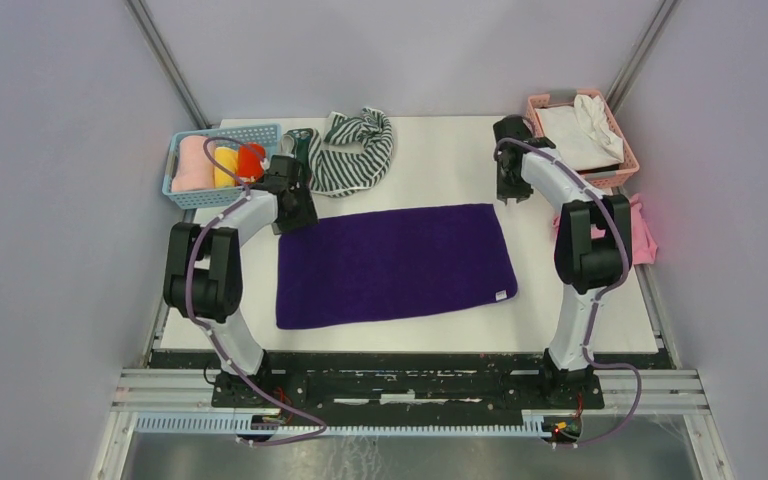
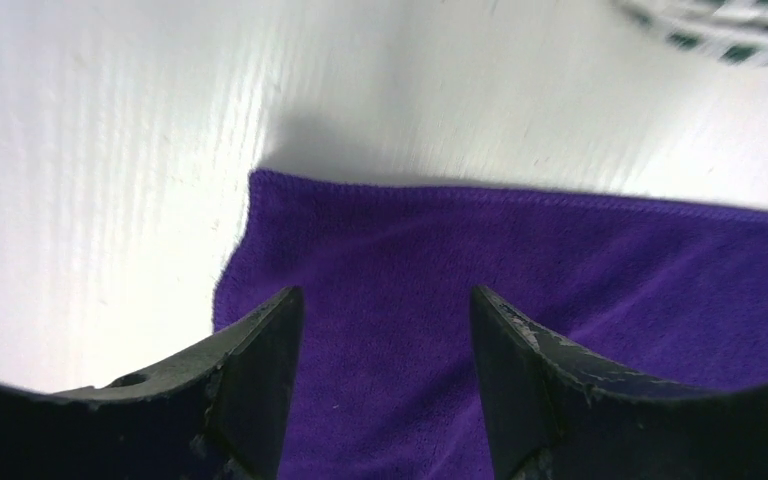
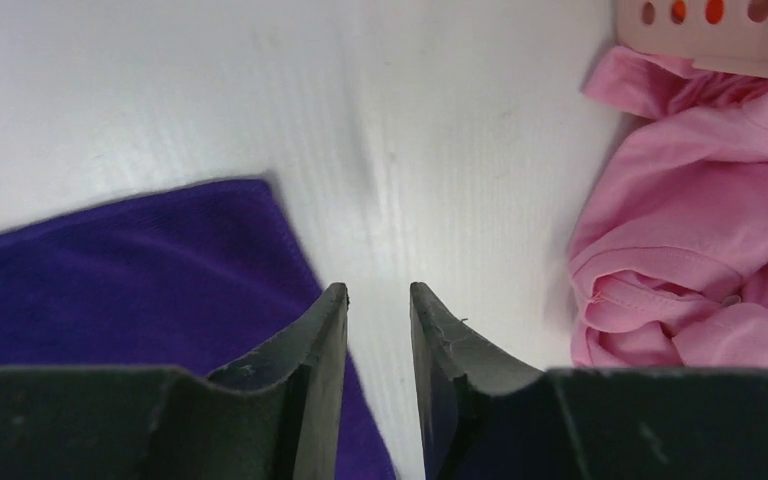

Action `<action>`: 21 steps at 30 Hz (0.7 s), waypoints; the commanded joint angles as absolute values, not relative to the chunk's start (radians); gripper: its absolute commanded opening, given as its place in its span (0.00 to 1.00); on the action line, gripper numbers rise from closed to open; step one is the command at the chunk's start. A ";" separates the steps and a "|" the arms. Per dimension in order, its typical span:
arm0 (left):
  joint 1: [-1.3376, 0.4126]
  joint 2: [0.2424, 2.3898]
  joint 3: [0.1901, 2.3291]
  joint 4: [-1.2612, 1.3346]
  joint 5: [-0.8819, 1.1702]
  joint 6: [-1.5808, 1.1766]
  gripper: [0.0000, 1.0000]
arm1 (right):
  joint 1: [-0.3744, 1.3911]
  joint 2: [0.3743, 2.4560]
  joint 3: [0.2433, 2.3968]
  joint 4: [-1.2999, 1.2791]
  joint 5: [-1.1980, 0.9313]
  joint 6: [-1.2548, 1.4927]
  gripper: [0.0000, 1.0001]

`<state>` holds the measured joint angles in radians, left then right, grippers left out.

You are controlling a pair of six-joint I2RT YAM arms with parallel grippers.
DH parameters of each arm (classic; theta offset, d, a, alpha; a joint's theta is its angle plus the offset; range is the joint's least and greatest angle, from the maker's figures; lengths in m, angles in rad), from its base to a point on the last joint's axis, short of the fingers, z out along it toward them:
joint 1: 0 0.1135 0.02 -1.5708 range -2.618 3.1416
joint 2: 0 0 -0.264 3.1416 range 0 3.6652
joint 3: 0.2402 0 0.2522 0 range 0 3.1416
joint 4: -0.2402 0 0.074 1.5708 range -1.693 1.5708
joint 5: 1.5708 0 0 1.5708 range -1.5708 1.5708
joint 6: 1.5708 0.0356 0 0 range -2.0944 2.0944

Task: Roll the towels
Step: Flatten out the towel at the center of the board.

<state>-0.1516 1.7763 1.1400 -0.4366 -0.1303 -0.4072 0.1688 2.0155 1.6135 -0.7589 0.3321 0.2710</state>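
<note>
The deep-purple towel (image 1: 395, 262) lies flat and spread out in the middle of the table. The green-and-white striped towel (image 1: 352, 150) lies crumpled behind it at the far edge. My left gripper (image 1: 295, 215) is open and empty just above the purple towel's far left corner (image 2: 380, 300). My right gripper (image 1: 512, 190) is open by a narrow gap and empty, over bare table just beyond the towel's far right corner (image 3: 160, 270). A strip of the striped towel (image 2: 730, 25) shows at the top right of the left wrist view.
A blue basket (image 1: 182, 158) with rolled cloths stands at the far left. A pink basket (image 1: 620, 135) holding a white cloth (image 1: 585, 125) stands at the far right. A pink cloth (image 1: 642, 235) lies at the table's right edge, also in the right wrist view (image 3: 690, 260).
</note>
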 commanded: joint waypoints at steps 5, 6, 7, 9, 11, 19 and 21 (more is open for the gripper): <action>-0.121 1.738 1.300 -0.489 -0.264 -0.165 0.69 | 0.178 2.024 1.732 -0.793 0.141 0.135 0.39; -0.120 1.758 1.310 -0.495 -0.283 -0.134 0.69 | 0.176 2.041 1.746 -0.802 0.128 0.118 0.39; -0.119 1.782 1.322 -0.498 -0.296 -0.102 0.68 | 0.173 2.053 1.755 -0.804 0.115 0.098 0.40; -0.117 1.834 1.358 -0.519 -0.313 -0.051 0.67 | 0.169 2.070 1.766 -0.801 0.092 0.064 0.40; -0.112 1.882 1.394 -0.536 -0.324 -0.018 0.62 | 0.162 2.081 1.771 -0.794 0.071 0.054 0.40; -0.108 1.953 1.403 -0.545 -0.278 0.019 0.51 | 0.156 2.095 1.754 -0.778 0.040 0.044 0.40; -0.109 1.965 1.400 -0.550 -0.273 0.018 0.51 | 0.156 2.100 1.755 -0.776 0.042 0.046 0.40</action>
